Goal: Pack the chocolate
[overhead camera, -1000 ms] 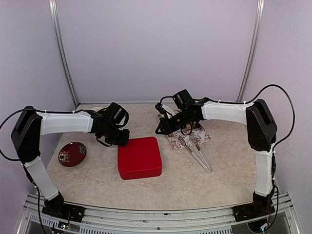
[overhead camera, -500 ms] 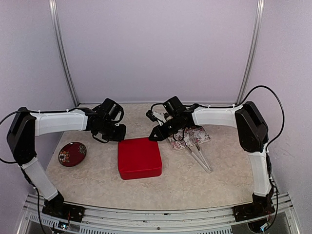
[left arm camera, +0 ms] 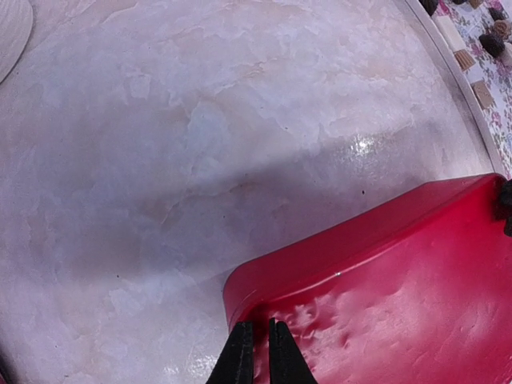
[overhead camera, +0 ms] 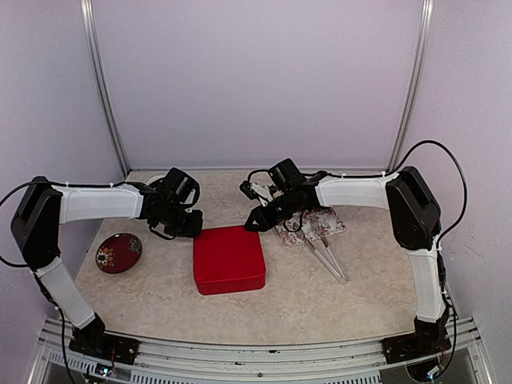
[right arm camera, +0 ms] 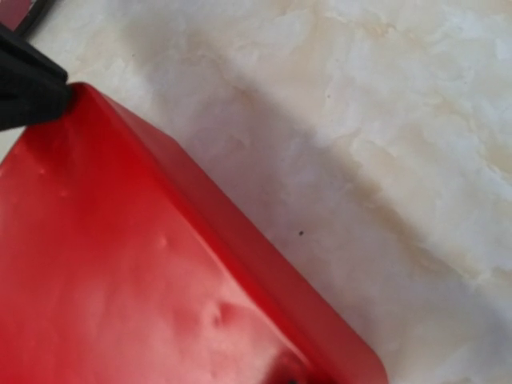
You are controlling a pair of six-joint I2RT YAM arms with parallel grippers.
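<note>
One red box, one dark red oval dish, one floral tray.

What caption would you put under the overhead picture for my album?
Left end effector and right end effector at the far corners of a red box, dark red oval dish alongside.

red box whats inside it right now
The red box is closed, so its inside is hidden. Only its glossy lid shows, with the left hand over one far corner. The chocolate in view lies outside it, on the floral tray.
</note>
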